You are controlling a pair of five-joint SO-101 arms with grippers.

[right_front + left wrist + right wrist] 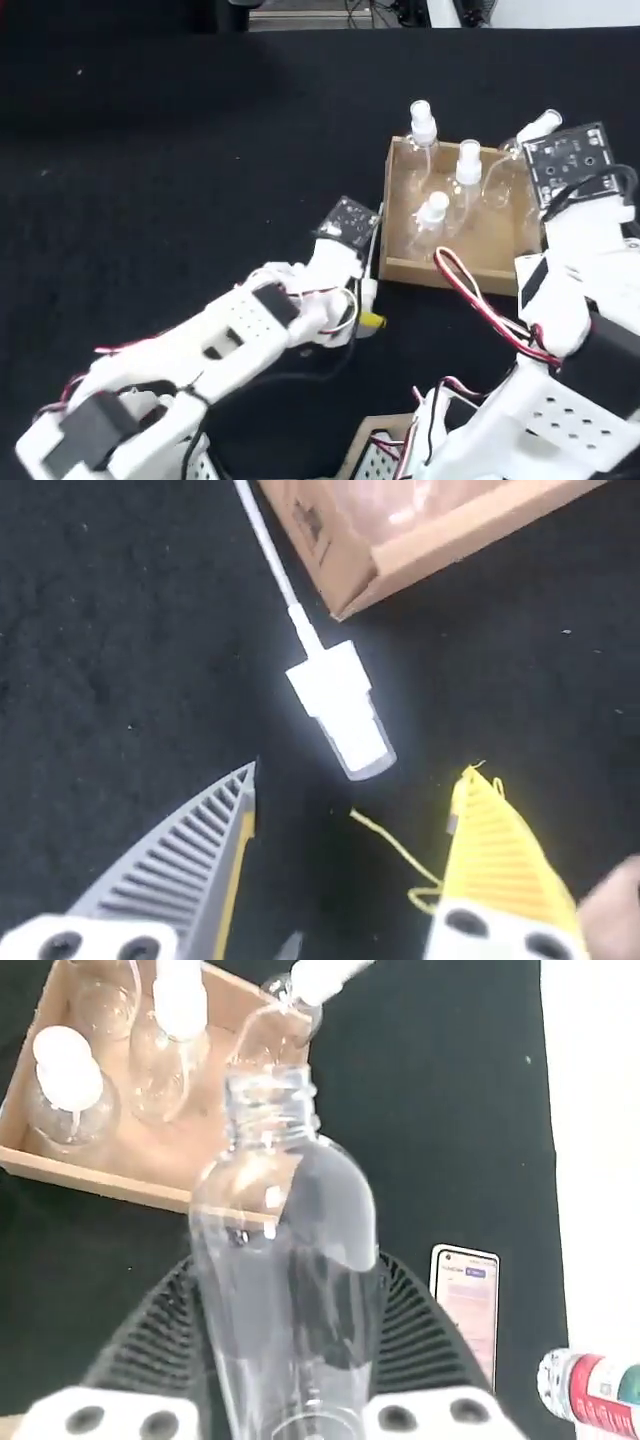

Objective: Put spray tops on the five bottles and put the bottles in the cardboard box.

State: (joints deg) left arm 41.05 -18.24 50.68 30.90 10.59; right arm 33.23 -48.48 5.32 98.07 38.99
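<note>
Progress: four capped bottles (pixel 468 175) in cardboard box (pixel 440 272), one leaning. Right gripper (pixel 290 1360) fingers clamp fifth bottle (pixel 285 1210), uncapped, near box. Last spray top (pixel 340 705) on table (pixel 200 150) beside box corner, between spread left gripper (pixel 360 775) fingers. Capping, boxing left.

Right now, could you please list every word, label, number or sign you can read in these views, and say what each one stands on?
No text is legible.
Phone screen: lines of print, too small to read.
Labelled bottle near the phone: red and green bands, print blurred.
Topless clear bottle, loose spray top, cardboard box: no print visible.
</note>
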